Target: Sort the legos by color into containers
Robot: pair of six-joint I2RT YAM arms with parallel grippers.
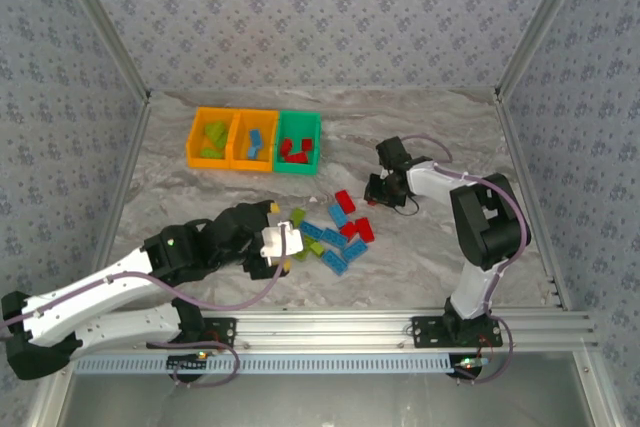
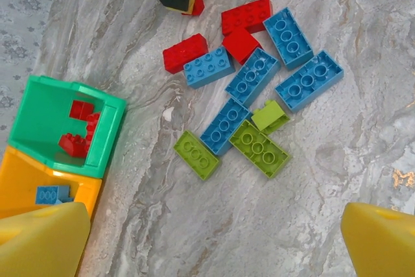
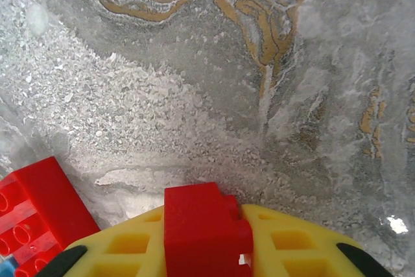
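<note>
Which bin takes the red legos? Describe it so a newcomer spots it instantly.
Far across the table, left of centre, three joined bins stand in a row. It is the right-end bin, holding red bricks. It alone is green; its two neighbours are orange.

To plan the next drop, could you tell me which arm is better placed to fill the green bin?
Right: the right gripper is shut on a red brick; the left gripper hangs open near the loose bricks.
</note>
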